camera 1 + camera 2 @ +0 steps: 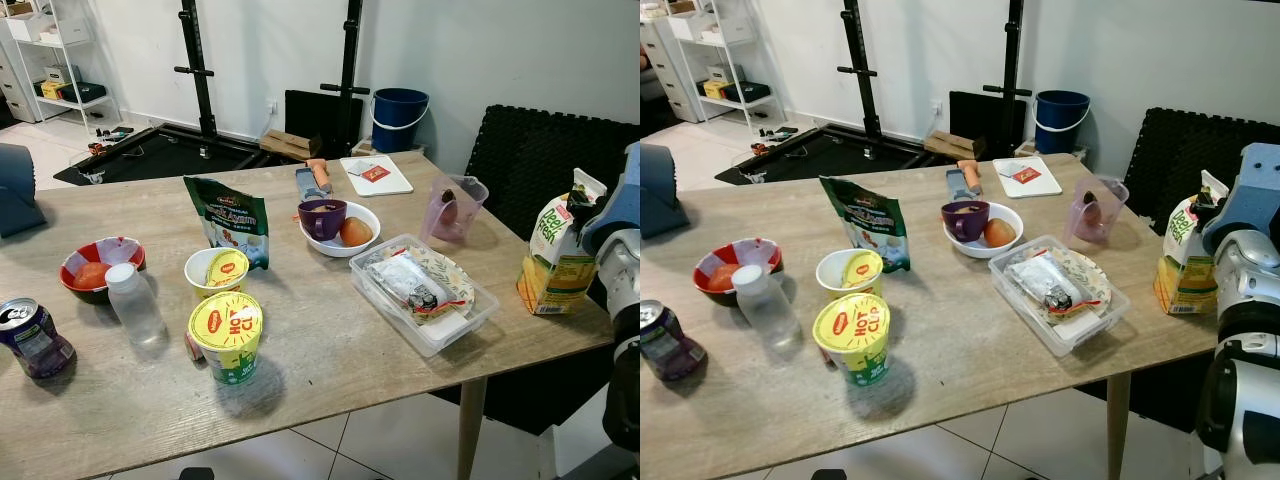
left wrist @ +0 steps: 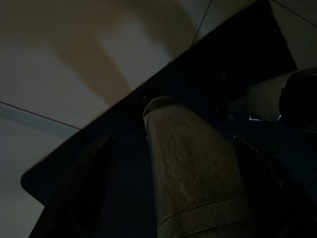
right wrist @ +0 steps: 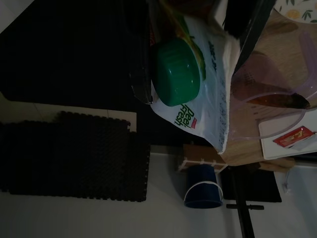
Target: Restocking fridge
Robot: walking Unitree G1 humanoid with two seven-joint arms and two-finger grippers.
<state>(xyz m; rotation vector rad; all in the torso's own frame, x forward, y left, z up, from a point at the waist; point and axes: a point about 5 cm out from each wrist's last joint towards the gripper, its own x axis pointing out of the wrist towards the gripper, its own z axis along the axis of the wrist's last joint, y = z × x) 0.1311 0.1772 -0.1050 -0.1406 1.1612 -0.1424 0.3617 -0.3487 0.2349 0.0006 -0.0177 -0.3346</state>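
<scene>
At the bottom centre of the frame, closest to the camera, a yellow-lidded noodle cup [image 1: 226,336] stands on the wooden table [image 1: 330,340]. Left of it are a small plastic bottle [image 1: 133,303] and a purple can [image 1: 32,337] at the lower left edge. In the middle right lies a clear plastic container [image 1: 424,291] with wrapped food. At the right edge of the frame the juice carton [image 1: 558,257] stands upright near the table corner. The right gripper [image 3: 198,64] has its two black fingers [image 3: 140,59] on both sides of the carton top with its green cap [image 3: 177,72], grasping it. The left gripper [image 2: 198,173] hangs in shadow; whether it is open I cannot tell.
</scene>
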